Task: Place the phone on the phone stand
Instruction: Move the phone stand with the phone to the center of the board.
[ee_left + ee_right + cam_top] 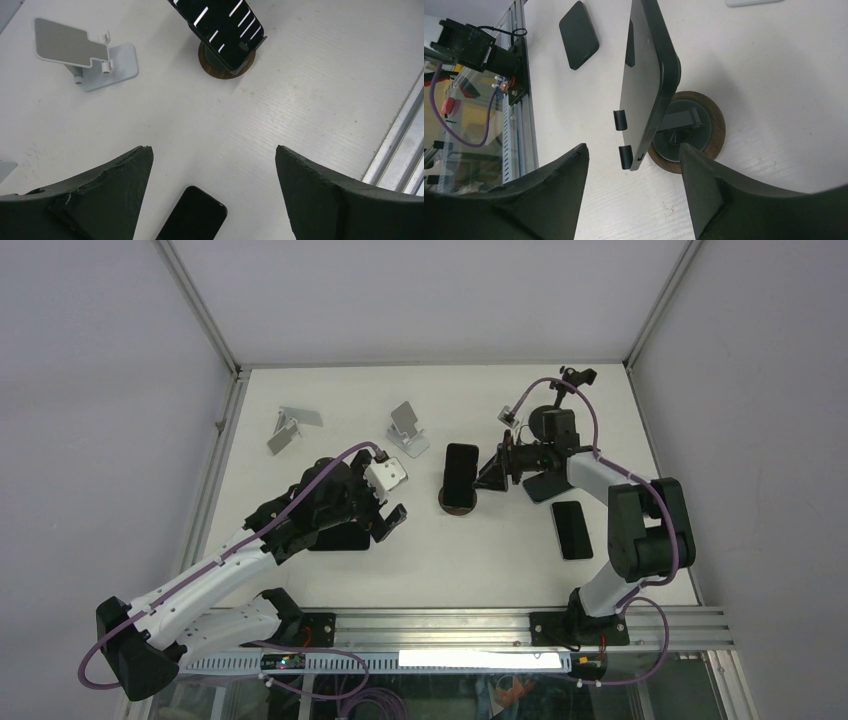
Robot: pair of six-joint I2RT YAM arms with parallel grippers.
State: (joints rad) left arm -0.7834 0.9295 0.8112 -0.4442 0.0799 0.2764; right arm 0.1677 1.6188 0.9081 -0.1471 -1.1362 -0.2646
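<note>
A black phone (461, 466) leans on a phone stand with a round wooden base (458, 502) at mid-table. In the right wrist view this phone (640, 75) is edge-on, its lower end in the stand's two hooks (624, 156). My right gripper (634, 146) is open, its fingers on either side of that lower end and apart from it. A second phone (192, 217) lies flat on the table under my left gripper (213, 148), which hangs open above it with nothing held. A third phone (572, 529) lies flat at the right.
Two silver stands (408, 430) (292, 427) stand at the back left. A dark round-based stand (552, 423) sits behind the right arm, and a flat dark piece (545, 486) lies under it. The metal rail (400, 145) runs along the near edge.
</note>
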